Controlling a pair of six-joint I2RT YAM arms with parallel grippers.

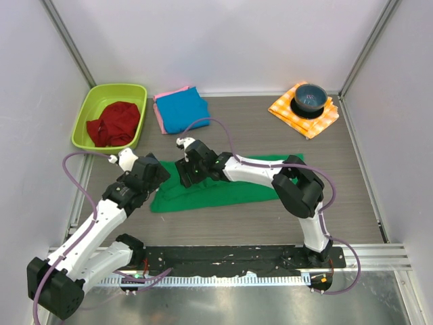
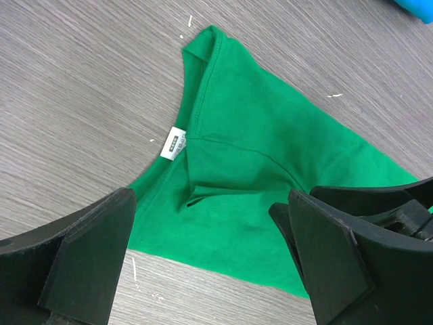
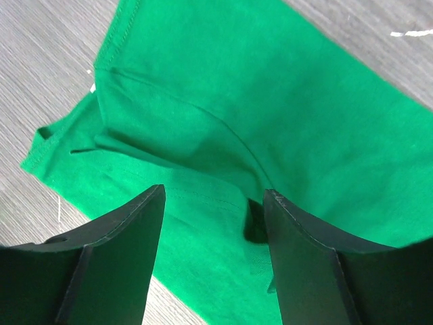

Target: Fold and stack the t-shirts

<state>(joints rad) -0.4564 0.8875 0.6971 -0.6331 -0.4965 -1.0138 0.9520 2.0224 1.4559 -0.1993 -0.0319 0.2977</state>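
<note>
- The left fingers (image 2: 88,257) are spread as wide as they go and grasp nothing. They hang well above the near-left end of the green shirt (image 1: 230,193), probably lined up to take hold of that end for a fold.
- The right fingers (image 3: 115,257) are also released, parted to a middling gap. They sit low over the same shirt, just beside the left fingers, and a raised crease runs between them. One tip casts a dark shadow close on the cloth, but no fabric is pinched.
- Judging by how it lies, the green shirt is already doubled into a long band across the counter (image 1: 257,135) and needs more folds before stacking.
- Under the left fingers the cloth is a smooth, matte knit with stitched hems. A curved neckline shows there, with a small white label (image 2: 173,143) at its edge and a layer lapping over it.
- The blue shirt (image 1: 181,110) lies folded flat on the pink shirt (image 1: 157,112), well beyond both sets of fingers. That pile looks like the place for the green one.
- Far beyond the left fingers, a lime plastic bin (image 1: 115,88) holds a crumpled red cloth (image 1: 115,124).
- Well apart beyond the right fingers, a checked cloth (image 1: 325,118) carries a dark bowl (image 1: 310,97).
- The counter has a grey wood grain.
</note>
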